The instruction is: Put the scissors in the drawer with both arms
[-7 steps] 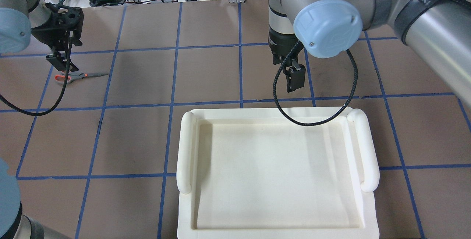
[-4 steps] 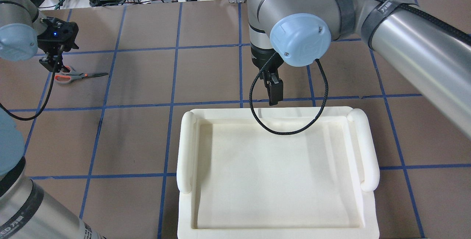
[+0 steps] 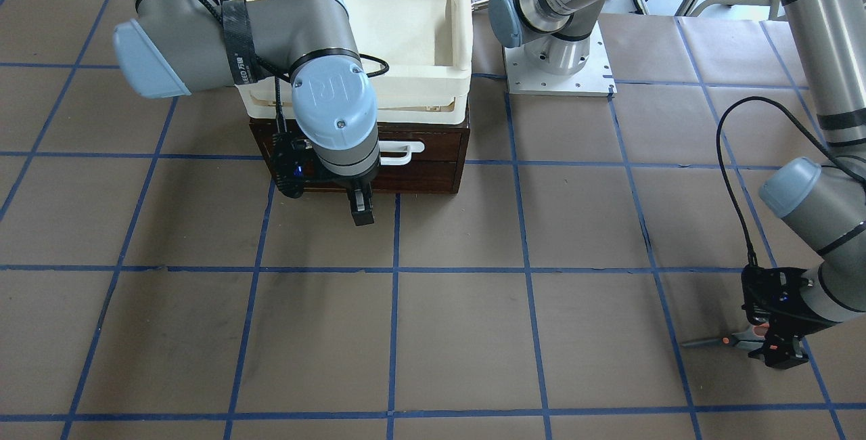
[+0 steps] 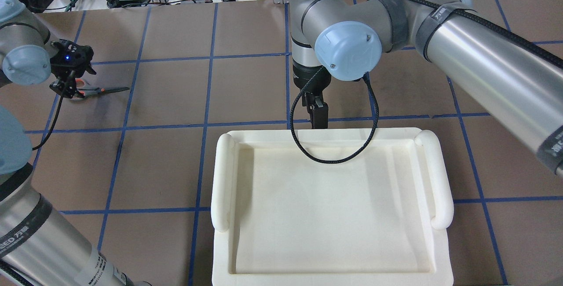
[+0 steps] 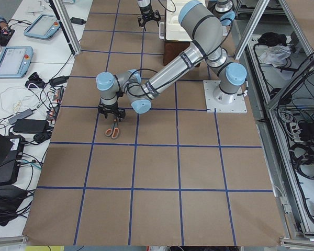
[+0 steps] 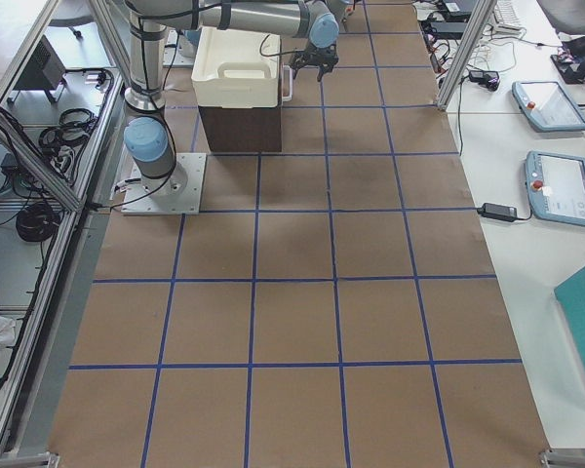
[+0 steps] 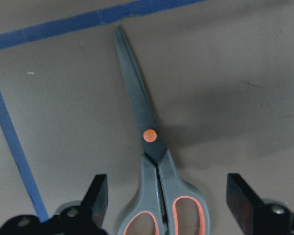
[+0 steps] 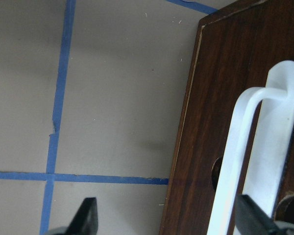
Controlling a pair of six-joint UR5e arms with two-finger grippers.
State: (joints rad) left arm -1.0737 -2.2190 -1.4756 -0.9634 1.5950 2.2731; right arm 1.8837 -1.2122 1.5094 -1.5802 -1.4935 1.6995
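Cream-white tray [image 4: 442, 180] — brown table [image 4: 246, 88], blue tape grid [image 4: 205, 124].

- Tray [image 3: 419, 93] sits atop the drawer [image 3: 433, 176].
- Right hand [image 3: 360, 210] hangs just before the drawer's front.
- Scissors [image 7: 152, 161] lie on the bench [image 3: 473, 332], well to the robot's left of the drawer, under the left hand [image 7: 169, 198].

A: Which views overlap?
B: Overhead, from behind, and front-facing, opposite, share the cream-white plastic tray [image 4: 222, 180]. Wrist cameras sit close: left above small grey-handled scissors [image 7: 148, 134], right beside the dark-brown wooden drawer [image 8: 210, 98].
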